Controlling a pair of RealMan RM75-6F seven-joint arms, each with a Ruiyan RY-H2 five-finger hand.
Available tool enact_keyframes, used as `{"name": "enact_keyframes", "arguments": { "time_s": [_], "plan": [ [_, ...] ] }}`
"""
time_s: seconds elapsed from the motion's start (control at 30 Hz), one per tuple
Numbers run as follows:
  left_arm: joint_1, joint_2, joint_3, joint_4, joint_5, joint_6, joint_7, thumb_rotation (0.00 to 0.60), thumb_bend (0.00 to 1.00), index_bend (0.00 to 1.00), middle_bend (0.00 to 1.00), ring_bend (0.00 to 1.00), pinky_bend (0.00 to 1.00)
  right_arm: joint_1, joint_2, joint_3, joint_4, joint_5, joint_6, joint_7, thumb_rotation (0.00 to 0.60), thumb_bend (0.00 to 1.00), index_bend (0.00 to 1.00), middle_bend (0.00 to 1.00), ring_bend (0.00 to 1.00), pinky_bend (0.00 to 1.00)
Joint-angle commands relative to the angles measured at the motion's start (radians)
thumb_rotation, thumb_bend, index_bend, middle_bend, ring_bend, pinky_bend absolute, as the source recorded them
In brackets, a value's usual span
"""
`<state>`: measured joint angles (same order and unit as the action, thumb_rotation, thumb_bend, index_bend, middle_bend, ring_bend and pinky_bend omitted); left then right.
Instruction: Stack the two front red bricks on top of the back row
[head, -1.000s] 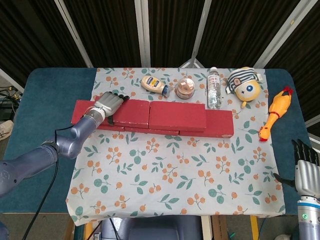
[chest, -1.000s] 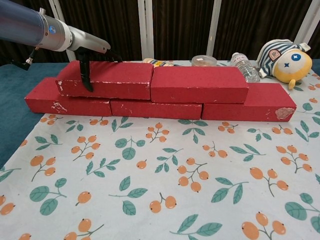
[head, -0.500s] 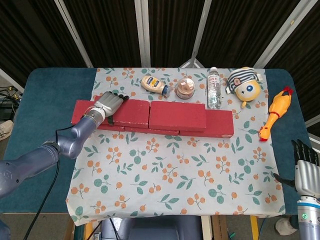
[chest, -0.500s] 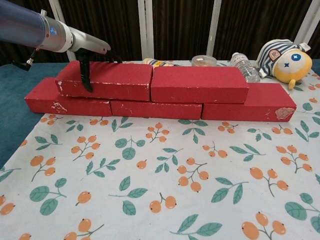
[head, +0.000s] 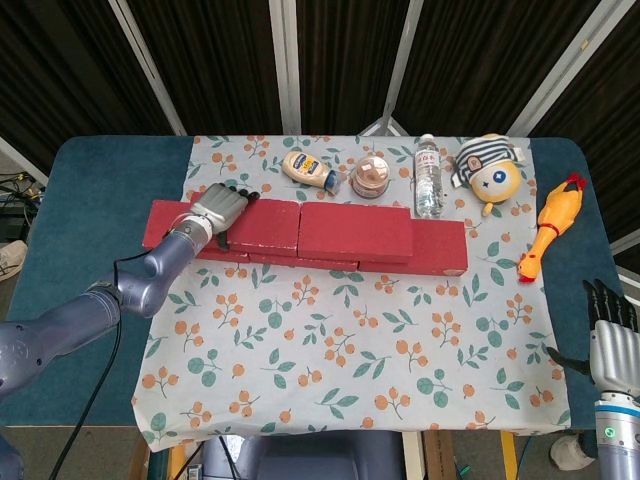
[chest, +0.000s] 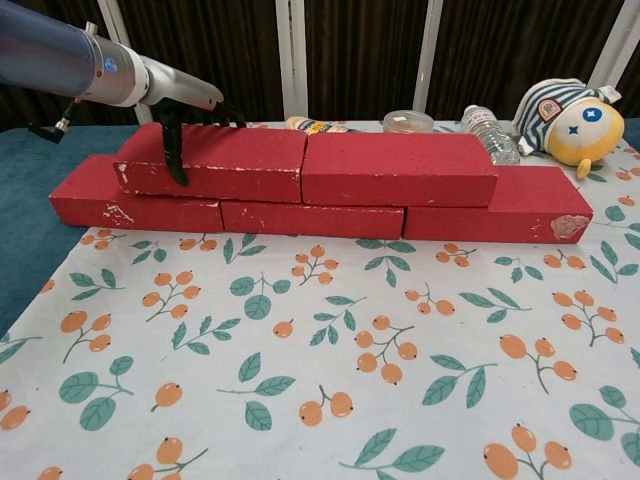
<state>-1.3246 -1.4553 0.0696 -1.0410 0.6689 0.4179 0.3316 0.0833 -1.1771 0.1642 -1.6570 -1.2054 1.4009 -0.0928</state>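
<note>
Three red bricks form the bottom row: left (chest: 135, 205), middle (chest: 312, 218), right (chest: 510, 205). Two more red bricks lie on top, the upper left brick (chest: 230, 162) (head: 262, 225) and the upper right brick (chest: 398, 168) (head: 355, 232), end to end. My left hand (head: 218, 211) (chest: 190, 108) grips the upper left brick at its left end, thumb down the front face and fingers over the top. My right hand (head: 610, 335) is off the cloth at the near right, fingers apart, holding nothing.
Behind the bricks stand a mayonnaise bottle (head: 308, 169), a small round jar (head: 371, 179), a water bottle (head: 428, 176) and a plush toy (head: 488, 170). A rubber chicken (head: 550, 228) lies at the right. The floral cloth (head: 340, 350) covers the blue table (head: 70, 230).
My left hand and the upper left brick have hardly moved. The right hand has not moved.
</note>
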Motion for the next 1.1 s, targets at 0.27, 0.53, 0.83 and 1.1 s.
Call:
{"name": "enact_keyframes", "arguments": {
  "time_s": [0.27, 0.53, 0.83, 1.1],
  "plan": [
    [-0.004, -0.004, 0.0, 0.0, -0.005, -0.002, 0.0, 0.6, 0.0, 0.28, 0.39, 0.26, 0.27, -0.001, 0.003, 0.0, -0.002, 0.001, -0.001, 0.002, 0.6, 0.11, 0.0, 0.03, 0.0, 0.0],
    [-0.008, -0.009, 0.007, 0.005, -0.015, -0.003, 0.006, 0.6, 0.0, 0.28, 0.39, 0.26, 0.27, 0.0, 0.004, -0.001, -0.003, 0.001, -0.003, 0.002, 0.6, 0.11, 0.0, 0.03, 0.0, 0.0],
    [-0.008, -0.022, 0.013, 0.021, -0.022, -0.008, 0.008, 0.6, 0.0, 0.28, 0.39, 0.26, 0.27, 0.0, 0.003, 0.0, -0.002, 0.003, -0.002, 0.001, 0.6, 0.11, 0.0, 0.03, 0.0, 0.0],
    [-0.01, -0.025, 0.011, 0.027, -0.023, -0.017, 0.002, 0.6, 0.0, 0.24, 0.33, 0.23, 0.26, 0.001, 0.002, 0.0, -0.001, 0.005, -0.003, -0.001, 0.6, 0.11, 0.0, 0.03, 0.0, 0.0]
  ]
}}
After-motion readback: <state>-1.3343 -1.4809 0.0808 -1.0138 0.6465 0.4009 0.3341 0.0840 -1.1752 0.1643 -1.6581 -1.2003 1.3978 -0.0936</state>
